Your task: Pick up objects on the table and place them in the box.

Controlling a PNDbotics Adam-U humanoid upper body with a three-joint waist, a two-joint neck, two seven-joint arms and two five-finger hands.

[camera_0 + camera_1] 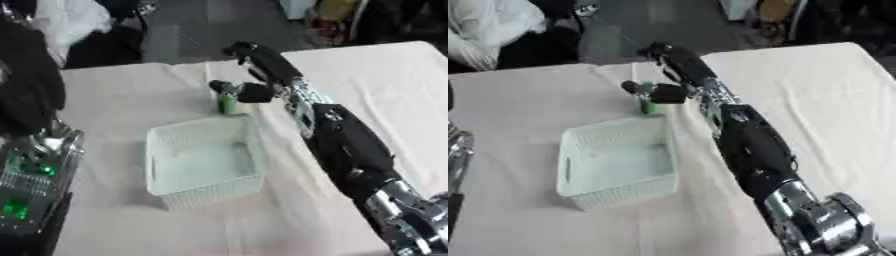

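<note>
Pale cloth covers your tabletop (pixel 122 100), with a dark floor beyond its far edge. Your right arm (pixel 350 150) reaches in from the lower right across the cloth. A white mesh box (pixel 203 159) sits near the middle, open side up. Your right robot hand (pixel 249 75) is just past the box's far rim, thumb and fingers open above a small green object (pixel 227 103) standing upright on the tabletop, close beside that rim.
</note>
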